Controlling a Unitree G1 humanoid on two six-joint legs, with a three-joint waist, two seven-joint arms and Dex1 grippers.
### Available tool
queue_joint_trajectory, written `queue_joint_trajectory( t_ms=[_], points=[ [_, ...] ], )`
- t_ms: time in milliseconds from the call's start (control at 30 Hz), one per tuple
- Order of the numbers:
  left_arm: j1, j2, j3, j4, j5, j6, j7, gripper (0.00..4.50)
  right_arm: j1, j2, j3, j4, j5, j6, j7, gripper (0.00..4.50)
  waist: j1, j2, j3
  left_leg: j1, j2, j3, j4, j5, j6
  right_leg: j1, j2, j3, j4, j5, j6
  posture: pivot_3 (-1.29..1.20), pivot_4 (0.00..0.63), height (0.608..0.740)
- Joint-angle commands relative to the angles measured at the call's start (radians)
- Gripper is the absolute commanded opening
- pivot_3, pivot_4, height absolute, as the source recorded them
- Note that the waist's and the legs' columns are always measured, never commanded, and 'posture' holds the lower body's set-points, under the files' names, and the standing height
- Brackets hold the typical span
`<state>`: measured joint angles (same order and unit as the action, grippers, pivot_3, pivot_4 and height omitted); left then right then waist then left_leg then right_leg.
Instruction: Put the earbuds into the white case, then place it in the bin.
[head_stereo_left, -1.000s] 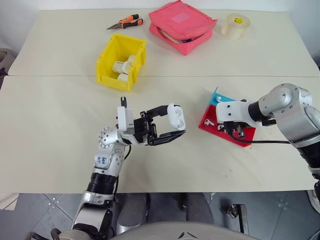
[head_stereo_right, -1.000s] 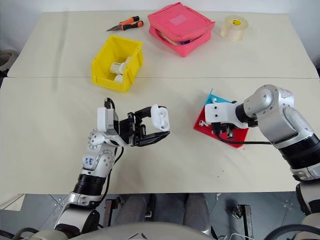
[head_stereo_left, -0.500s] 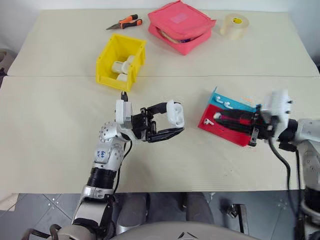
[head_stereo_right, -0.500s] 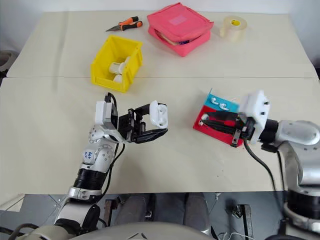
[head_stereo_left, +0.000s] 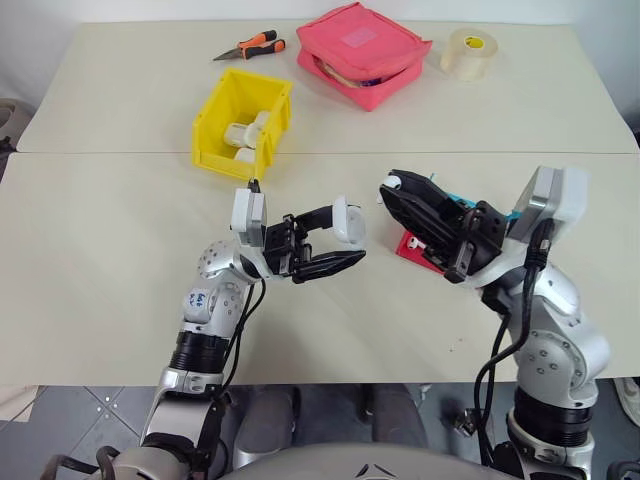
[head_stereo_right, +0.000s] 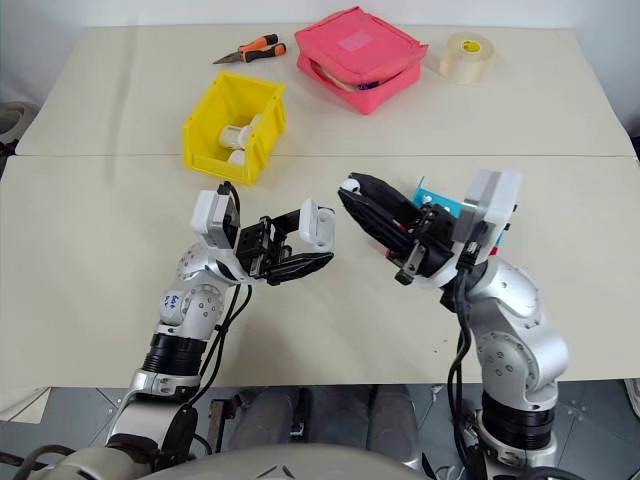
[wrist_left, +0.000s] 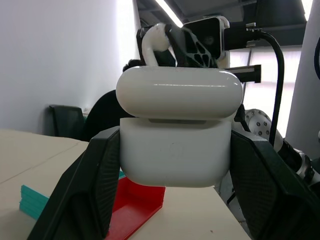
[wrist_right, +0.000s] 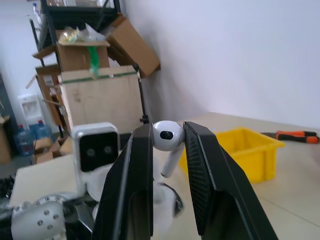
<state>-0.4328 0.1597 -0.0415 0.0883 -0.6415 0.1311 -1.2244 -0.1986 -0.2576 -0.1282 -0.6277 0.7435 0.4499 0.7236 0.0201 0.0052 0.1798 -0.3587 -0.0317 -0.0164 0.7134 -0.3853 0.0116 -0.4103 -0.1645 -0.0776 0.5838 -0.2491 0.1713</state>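
White case (head_stereo_left: 347, 220) sits clamped in left gripper (head_stereo_left: 340, 240), held above table mid-front, lid apparently open. Right gripper (head_stereo_left: 393, 187) pinches an earbud (wrist_right: 166, 136), stem hanging downward, just to the right of case. Right arm nearer; earbud must travel leftward into case.

Bright, even light falls from overhead onto the pale counter (head_stereo_left: 120, 250), leaving only soft shadows. Ceiling strip lights (wrist_left: 170, 12) glare behind the sharp white case (wrist_left: 177, 125); the chair (wrist_right: 75, 50) behind looks soft.
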Motion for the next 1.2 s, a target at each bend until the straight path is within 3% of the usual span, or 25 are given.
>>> queue_joint_trajectory(
  t_ms=[33, 767, 1200],
  points=[
    [-0.008, 0.004, 0.011, -0.046, -0.029, 0.013, -0.001, 2.81, 0.000, 0.014, 0.038, -0.024, 0.000, -0.053, -0.014, 0.56, 0.001, 0.000, 0.000, 0.000, 0.000, 0.000, 0.000, 0.000, 0.000, 0.000, 0.000, 0.000, 0.000, 0.000, 0.000, 0.00, 0.150, 0.740],
    [-0.003, -0.018, 0.008, -0.066, -0.012, -0.006, -0.009, 2.81, 0.013, -0.027, 0.145, 0.123, -0.082, -0.164, 0.034, 0.56, 0.001, 0.000, 0.000, 0.000, 0.000, 0.000, 0.000, 0.000, 0.000, 0.000, 0.000, 0.000, 0.000, 0.000, 0.000, 0.00, 0.150, 0.740],
    [-0.032, -0.049, 0.000, -0.026, 0.013, -0.062, -0.025, 2.81, -0.041, -0.163, 0.163, 0.189, -0.081, -0.055, 0.066, 0.56, 0.001, 0.000, 0.000, 0.000, 0.000, 0.001, 0.000, 0.000, 0.001, 0.000, 0.000, 0.000, -0.001, 0.000, 0.000, 0.00, 0.150, 0.740]
  ],
)
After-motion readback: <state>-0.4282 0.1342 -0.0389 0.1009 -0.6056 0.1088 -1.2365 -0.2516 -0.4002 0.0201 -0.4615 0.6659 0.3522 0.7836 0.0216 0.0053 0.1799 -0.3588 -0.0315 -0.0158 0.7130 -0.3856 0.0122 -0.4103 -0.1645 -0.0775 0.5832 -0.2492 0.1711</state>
